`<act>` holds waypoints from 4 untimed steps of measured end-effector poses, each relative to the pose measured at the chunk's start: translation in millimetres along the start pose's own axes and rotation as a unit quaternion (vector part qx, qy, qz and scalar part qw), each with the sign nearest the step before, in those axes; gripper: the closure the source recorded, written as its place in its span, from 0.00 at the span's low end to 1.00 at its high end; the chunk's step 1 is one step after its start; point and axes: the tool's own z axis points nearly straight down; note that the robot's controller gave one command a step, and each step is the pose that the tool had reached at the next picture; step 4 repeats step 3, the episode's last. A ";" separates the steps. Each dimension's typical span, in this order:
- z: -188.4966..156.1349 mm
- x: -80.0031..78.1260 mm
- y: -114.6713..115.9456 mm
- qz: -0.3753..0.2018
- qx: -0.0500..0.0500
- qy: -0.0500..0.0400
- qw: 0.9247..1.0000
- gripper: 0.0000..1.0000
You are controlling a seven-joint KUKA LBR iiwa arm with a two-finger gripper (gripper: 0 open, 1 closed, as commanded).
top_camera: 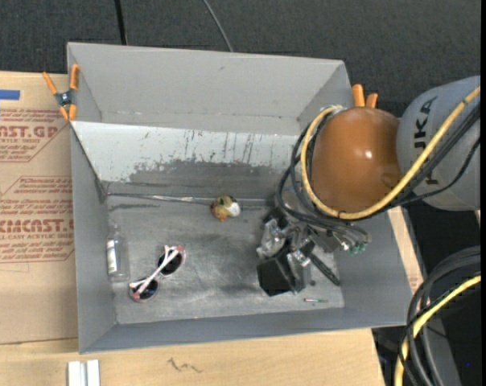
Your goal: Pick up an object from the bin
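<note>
Black block [273,280] is looking like the pick to me, since it's sitting right beneath the gripper [288,256], just off its lower-left side. I'm guessing it's light and fairly stiff, maybe foam or plastic, with a matte skin that isn't going to be slippery, and nothing fragile about it. I'd be taking it across two flat opposite sides, around the middle.

Sweeping over from the left: a clear little tube [113,256] is lying well off to the gripper's left, by the bin [187,95] wall. Pink-and-white sunglasses [157,273] are lying flat, also well to its left. A small roundish yellow-white toy [224,208] is sitting nearer, up and left of the tool.

Then comes the block, with the gripper hanging low over the floor and cables crowding round it. Honestly I'm not managing to tell whether it's spread or pinched together, or whether it's actually gripping the block or only touching it. A thin little sliver [311,300] is lying just below the tool, right of the block.
</note>
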 end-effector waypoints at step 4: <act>-76.3 -0.6 8.5 -0.049 -0.001 0.002 0.999 1.00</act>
